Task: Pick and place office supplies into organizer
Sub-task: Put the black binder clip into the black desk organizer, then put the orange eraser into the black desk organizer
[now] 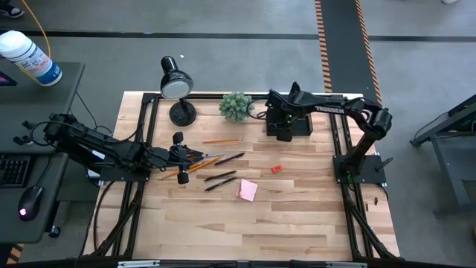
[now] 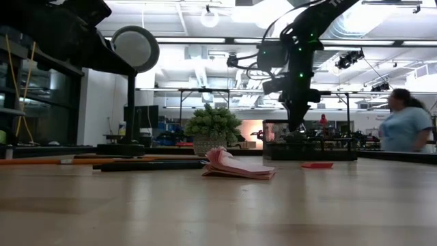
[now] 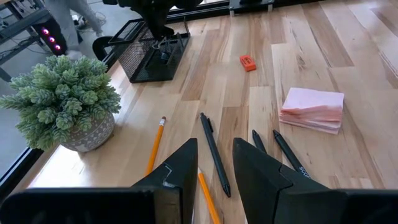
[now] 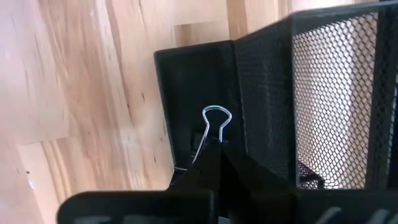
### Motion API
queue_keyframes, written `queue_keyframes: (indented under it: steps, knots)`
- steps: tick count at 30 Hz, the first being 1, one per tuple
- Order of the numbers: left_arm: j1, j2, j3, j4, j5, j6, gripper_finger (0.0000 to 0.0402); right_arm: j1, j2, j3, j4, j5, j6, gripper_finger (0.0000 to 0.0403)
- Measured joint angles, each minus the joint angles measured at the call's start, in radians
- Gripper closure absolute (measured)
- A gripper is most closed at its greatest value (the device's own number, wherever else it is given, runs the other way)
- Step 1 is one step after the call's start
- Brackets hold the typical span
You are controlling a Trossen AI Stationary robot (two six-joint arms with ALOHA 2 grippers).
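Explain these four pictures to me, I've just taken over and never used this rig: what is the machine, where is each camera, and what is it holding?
Two dark robot arms work at a wooden table. One picture looks straight down, one looks level across the tabletop, and one comes from each arm's wrist.

The right gripper is shut on a binder clip, holding it in a low compartment of the black mesh organizer.

The left gripper hangs over the pencils and pens, its fingers parted, holding nothing that I can see.

Lying loose on the table: a pink sticky-note pad and a small red eraser. The desk lamp and green plant are just decoration.
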Motion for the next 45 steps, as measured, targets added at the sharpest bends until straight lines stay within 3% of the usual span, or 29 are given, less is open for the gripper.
queue_keyframes:
  steps: [5,18,24,35,45]
  knots:
    - [0.0,0.0,0.0,0.0,0.0,0.0,0.0311,0.009,0.0,0.0,0.0,0.011,0.017,0.0386]
    - [0.0,0.0,0.0,0.0,0.0,0.0,0.0311,0.016,0.0,0.001,-0.004,0.05,0.056,0.0286]
    - [0.0,0.0,0.0,0.0,0.0,0.0,0.0311,0.074,0.0,0.001,-0.018,0.029,0.079,0.0285]
    - [0.0,0.0,0.0,0.0,0.0,0.0,0.0311,0.282,0.0,0.002,-0.174,-0.118,0.16,0.0284]
    - [0.0,0.0,0.0,0.0,0.0,0.0,0.0311,0.437,0.001,0.002,-0.082,-0.119,0.142,0.0284]
